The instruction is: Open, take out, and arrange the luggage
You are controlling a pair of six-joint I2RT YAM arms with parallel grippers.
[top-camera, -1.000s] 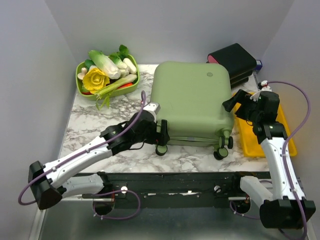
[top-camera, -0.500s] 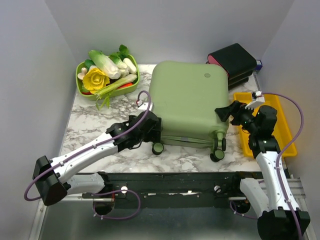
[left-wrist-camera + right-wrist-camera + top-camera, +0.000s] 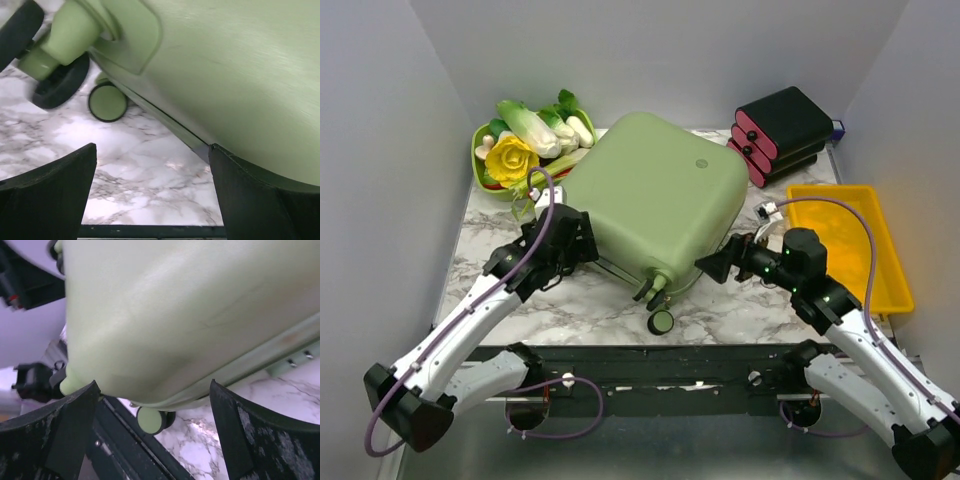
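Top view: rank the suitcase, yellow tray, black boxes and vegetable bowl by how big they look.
1. Suitcase, clearly largest.
2. Yellow tray.
3. Black boxes and vegetable bowl look about alike, so I would not rank one over the other.

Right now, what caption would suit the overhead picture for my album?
Open left gripper and open right gripper flank a sage-green suitcase lying askew on the marble table.
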